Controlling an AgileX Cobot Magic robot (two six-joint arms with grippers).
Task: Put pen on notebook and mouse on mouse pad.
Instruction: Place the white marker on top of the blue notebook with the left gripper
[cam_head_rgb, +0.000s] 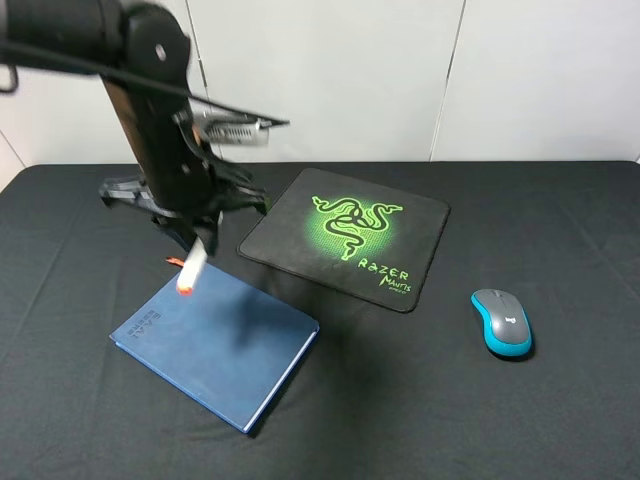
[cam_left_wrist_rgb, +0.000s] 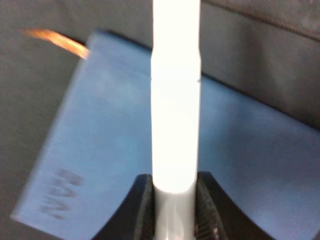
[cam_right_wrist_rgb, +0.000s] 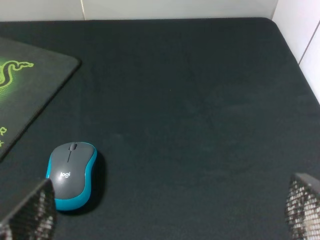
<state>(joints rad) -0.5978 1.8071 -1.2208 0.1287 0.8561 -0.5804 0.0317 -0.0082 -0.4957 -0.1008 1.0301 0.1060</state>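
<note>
Overhead view of a black cloth-covered counter (cam_head_rgb: 500, 420). At the left of the frame, the black left arm (cam_head_rgb: 150, 120) reaches down, and the left jaws are closed tight on the upper end of a thick white marker-like pen (cam_head_rgb: 192, 268). The pen hangs tilted with its orange-red tip downward, over the far corner of a dark blue hardcover notebook (cam_head_rgb: 220, 345) lying at lower left. Whether the tip touches the cover cannot be told. An orange ribbon bookmark (cam_head_rgb: 173, 262) pokes out at that corner.

A black fabric mouse pad (cam_head_rgb: 345, 235) with a bright green snake logo lies at centre. A small grey mouse with blue sides (cam_head_rgb: 502, 322) sits on the bare counter at lower right, near the pad but apart from it. The right jaws show only in the right wrist view — spread wide, holding nothing, some way back from the mouse.

The pen step appears to be in hand. Next, the pen likely needs lowering onto the cover before release — then the mouse wants lifting onto the pad.
</note>
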